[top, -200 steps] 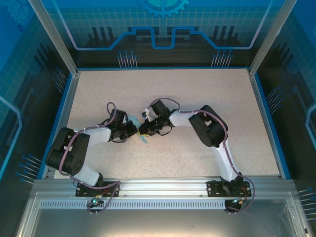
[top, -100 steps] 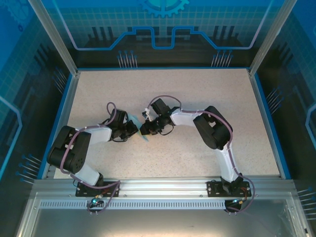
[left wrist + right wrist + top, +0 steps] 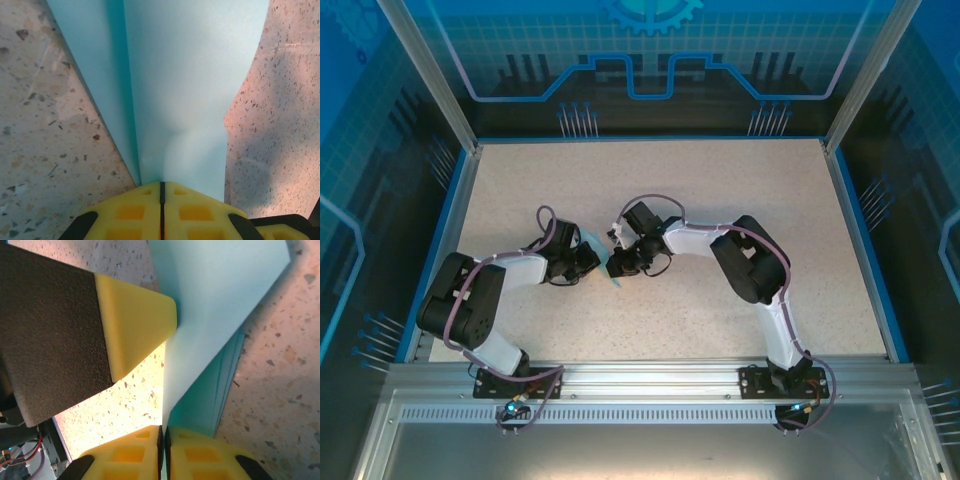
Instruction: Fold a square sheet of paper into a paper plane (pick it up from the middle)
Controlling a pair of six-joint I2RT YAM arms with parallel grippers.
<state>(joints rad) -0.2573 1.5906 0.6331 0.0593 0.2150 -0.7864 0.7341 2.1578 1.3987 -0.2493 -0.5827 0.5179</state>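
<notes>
Since a second ago my right gripper [image 3: 163,432] has edged toward my left gripper [image 3: 161,186] and is closing on the creased light blue paper sheet [image 3: 185,75] just beside it. Only the left now pinches it, ready for another fold.

Both arms, the left arm [image 3: 510,270] & the right arm [image 3: 695,240], have white links w/ bulky black joint housings. A thin purple cable [image 3: 656,198] runs along each, outside the shell. Each stands on a black base plate [image 3: 506,381]. The left gripper [image 3: 161,186] & the right gripper [image 3: 163,431] carry yellow fingertips [image 3: 131,212] w/ square recesses, on black bodies.
</notes>
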